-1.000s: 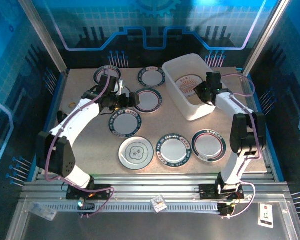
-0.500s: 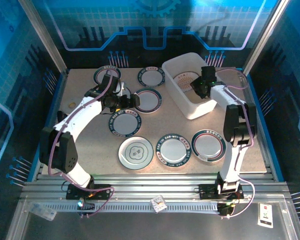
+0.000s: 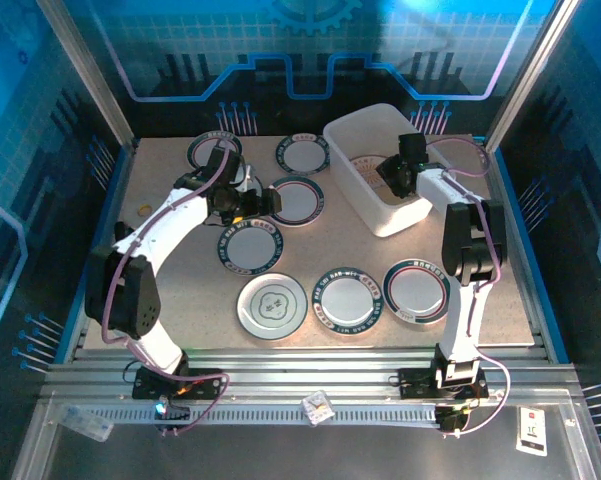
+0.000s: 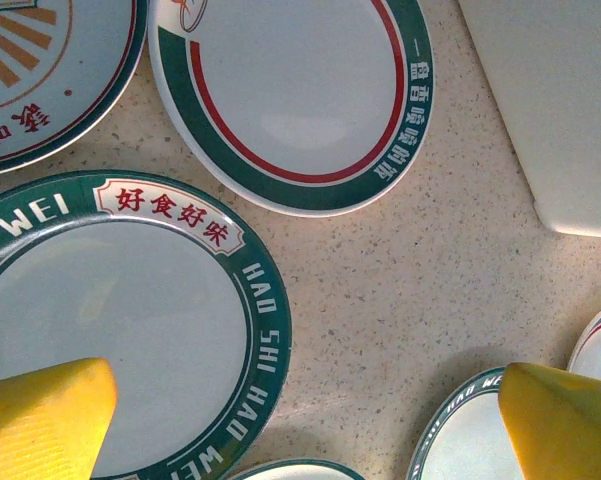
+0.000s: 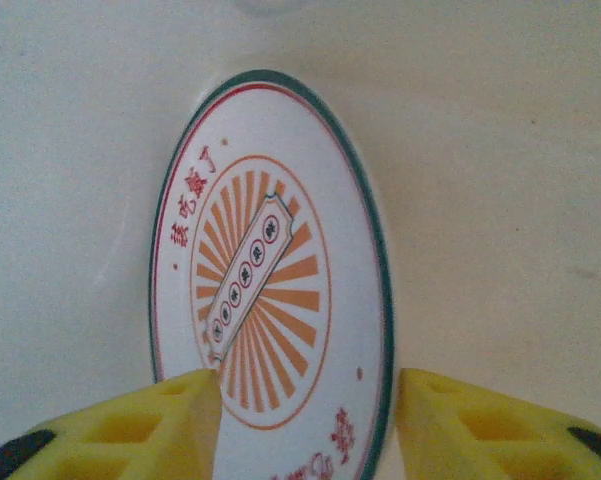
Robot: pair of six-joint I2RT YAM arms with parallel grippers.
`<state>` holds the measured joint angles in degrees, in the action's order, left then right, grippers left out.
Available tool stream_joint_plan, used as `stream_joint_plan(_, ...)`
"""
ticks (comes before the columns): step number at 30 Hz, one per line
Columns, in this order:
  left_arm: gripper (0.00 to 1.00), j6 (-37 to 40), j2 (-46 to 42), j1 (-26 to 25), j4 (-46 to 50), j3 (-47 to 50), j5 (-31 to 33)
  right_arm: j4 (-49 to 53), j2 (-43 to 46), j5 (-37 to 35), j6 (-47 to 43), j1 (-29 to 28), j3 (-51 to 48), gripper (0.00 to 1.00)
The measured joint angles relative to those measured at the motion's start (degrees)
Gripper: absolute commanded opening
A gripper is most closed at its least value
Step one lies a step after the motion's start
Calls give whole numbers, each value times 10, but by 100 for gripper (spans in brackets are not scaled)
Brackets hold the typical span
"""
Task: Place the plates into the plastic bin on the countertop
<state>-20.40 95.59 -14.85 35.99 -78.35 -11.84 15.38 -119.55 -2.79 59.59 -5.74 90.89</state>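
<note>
Plates nearest the arm bases, at 6 o'clock on the countertop (image 3: 180, 290), formed a row: a grey floral plate (image 3: 272, 306), a green-rimmed plate (image 3: 345, 297) just beside it, and a red-ringed plate (image 3: 418, 291) toward 5 o'clock. All three lay flat. Farther out, near the centre, a lettered plate (image 3: 250, 245) sat apart from that row.

Beyond it the left gripper (image 4: 305, 375) hovered above the surface, its yellow fingers spread wide with nothing between them. It hung at the 9 o'clock rim of a fifth plate (image 3: 302, 200) and partly hid a sixth. Two more plates lay along the far edge, one at 11 o'clock (image 3: 215, 150) and one at 12 o'clock (image 3: 304, 154). A small cream disc (image 3: 145, 210) at 9 o'clock looked to be no part of the job.

At 1 o'clock stood the plastic bin (image 3: 390, 225), with the right gripper (image 5: 308, 390) reaching down inside it. Its fingers stood parted on either side of the near rim of a sunburst plate (image 5: 270, 290) and were not clamped on it. That plate appeared to rest on the bin's floor, though whether flat or tilted could not be told.

By this count, one plate was in the bin and eight remained on the countertop, so the task seemed at an early stage.
</note>
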Motion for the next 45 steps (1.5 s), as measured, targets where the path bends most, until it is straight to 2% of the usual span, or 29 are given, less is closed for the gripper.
stream_joint_plan(6, 99, 0, 0, 0, 2, -3, 0, 13, 9, -6, -23, 0, 6, 86)
stream_joint_plan(13, 99, 1, -8, 0, 2, -2, -1, 53, 70, -23, -83, 0, 30, 89)
stream_joint_plan(20, 99, 9, -50, 0, -8, 13, -7, 117, 132, -4, -207, -16, 97, 89)
stream_joint_plan(31, 99, 11, -80, 0, -21, 42, -16, 288, 118, -3, -416, -130, 201, 81)
stream_joint_plan(39, 99, 10, -120, -2, -23, 76, -16, 350, 74, -36, -473, -139, 202, 70)
stream_joint_plan(45, 99, 9, -131, -6, -31, 90, -15, 351, 84, -49, -496, -142, 145, 60)
